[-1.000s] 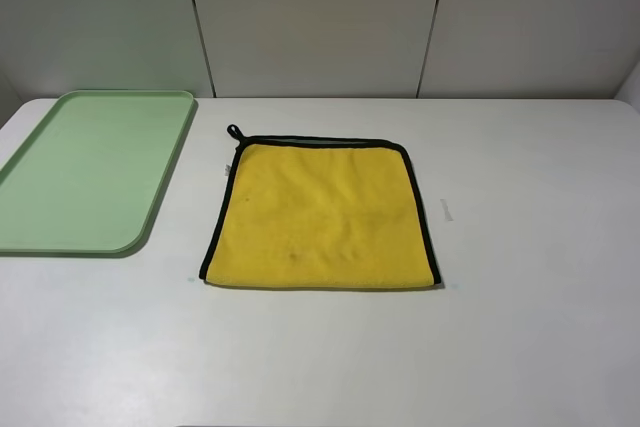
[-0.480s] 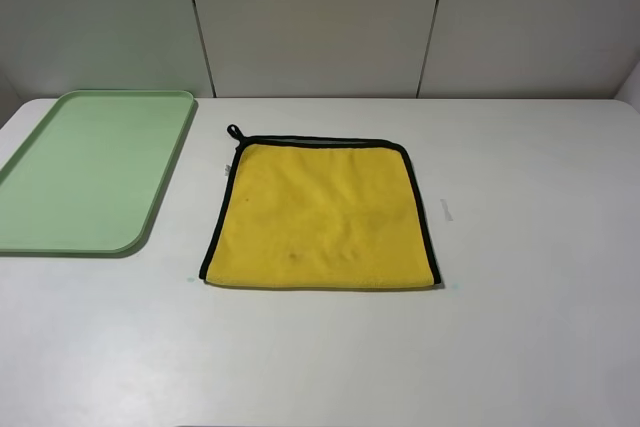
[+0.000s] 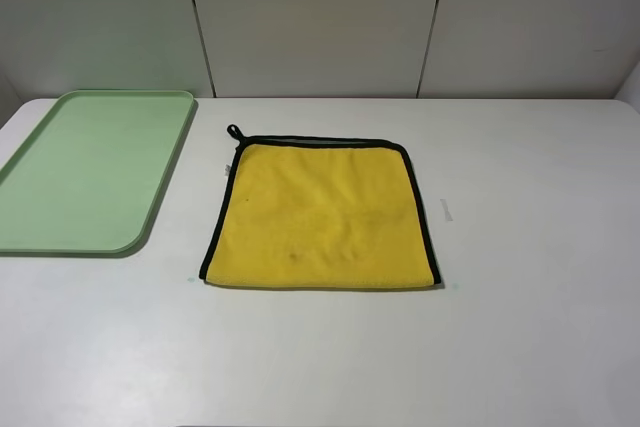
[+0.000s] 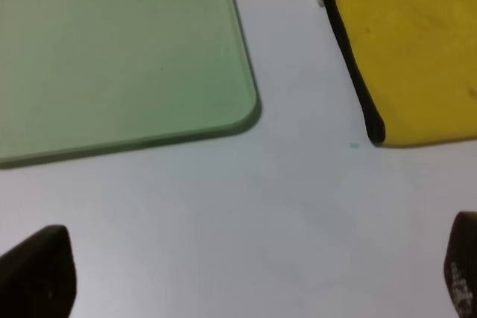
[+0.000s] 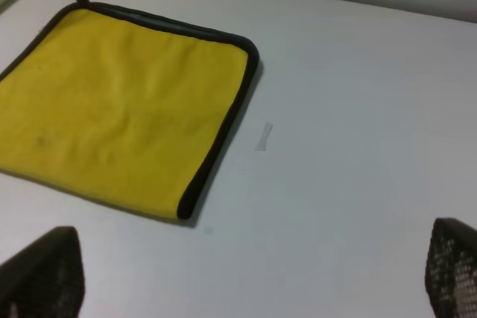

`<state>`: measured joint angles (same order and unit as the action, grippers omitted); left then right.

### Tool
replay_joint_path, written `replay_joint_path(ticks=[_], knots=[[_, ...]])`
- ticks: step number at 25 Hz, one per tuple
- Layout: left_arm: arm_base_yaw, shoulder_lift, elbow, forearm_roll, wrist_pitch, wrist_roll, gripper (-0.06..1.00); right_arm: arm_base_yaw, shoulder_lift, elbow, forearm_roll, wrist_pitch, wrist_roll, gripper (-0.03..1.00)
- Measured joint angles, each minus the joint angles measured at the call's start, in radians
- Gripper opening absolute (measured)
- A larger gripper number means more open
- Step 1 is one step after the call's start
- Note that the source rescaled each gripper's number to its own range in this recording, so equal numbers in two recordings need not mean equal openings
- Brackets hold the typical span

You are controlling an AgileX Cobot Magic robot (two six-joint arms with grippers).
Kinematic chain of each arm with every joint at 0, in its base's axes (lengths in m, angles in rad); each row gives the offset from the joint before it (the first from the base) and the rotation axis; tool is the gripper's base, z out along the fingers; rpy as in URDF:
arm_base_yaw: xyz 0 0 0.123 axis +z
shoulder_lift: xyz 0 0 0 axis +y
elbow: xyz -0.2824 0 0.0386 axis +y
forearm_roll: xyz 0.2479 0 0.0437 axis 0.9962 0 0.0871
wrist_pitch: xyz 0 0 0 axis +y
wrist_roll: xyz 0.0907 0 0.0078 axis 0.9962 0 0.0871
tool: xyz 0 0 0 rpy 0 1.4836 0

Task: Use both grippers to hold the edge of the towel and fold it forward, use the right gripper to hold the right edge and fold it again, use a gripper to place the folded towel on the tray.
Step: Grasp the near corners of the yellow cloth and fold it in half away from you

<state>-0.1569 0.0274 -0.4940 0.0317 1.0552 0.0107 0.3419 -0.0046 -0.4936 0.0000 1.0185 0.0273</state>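
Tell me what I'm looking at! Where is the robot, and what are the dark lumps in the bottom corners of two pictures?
This is a robot with two arms, and each arm ends in a pincer for grabbing. One picture comes from a camera high above the table; the arms are out of its sight. The other two pictures come from small cameras on the arms' wrists, looking down past the pincers. The dark lumps are the tips of the left pincer and the right pincer. Both pincers are wide open and hold nothing. On the white table lies a yellow towel with black trim, spread out flat. Beside it, on the left in the high view, sits a pale green tray.
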Motion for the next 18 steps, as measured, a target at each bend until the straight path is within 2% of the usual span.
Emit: replay_joint_path(ticks=[4, 10, 18], knots=[[0.000, 0.132, -0.011, 0.000, -0.011, 0.083, 0.99, 0.000, 0.076, -0.020, 0.000, -0.028, -0.047, 1.00], [0.000, 0.345, -0.034, 0.000, -0.069, 0.209, 0.99, 0.000, 0.303, -0.101, 0.007, -0.194, -0.131, 1.00], [0.000, 0.577, -0.034, 0.000, -0.230, 0.428, 0.99, 0.000, 0.627, -0.124, 0.007, -0.409, -0.411, 1.00]])
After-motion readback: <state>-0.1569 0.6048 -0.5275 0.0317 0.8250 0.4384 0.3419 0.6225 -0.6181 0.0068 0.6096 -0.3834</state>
